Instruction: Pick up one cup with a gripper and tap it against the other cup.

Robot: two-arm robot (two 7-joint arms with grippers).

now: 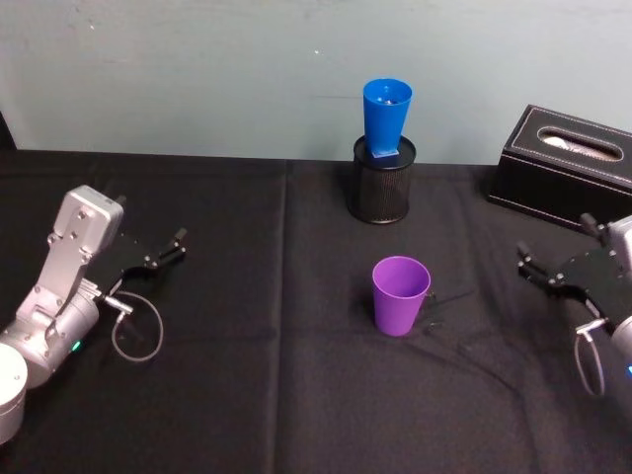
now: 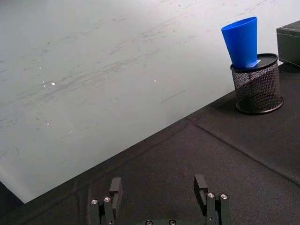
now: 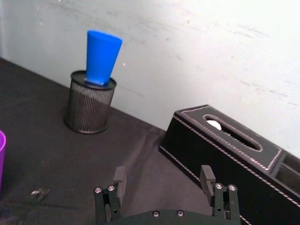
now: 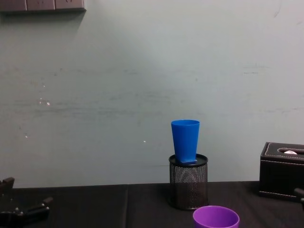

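Purple tumbler stood upright mid-worktop, blue tumbler perched on the mesh pen holder behind it, left end effector and right end effector both spread and empty out wide, so pickup hadn't begun and a reach-and-grasp looked next.

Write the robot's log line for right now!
purple cup: upright, ungrasped | blue cup: upright on mesh pen holder | left gripper: open, empty | right gripper: open, empty
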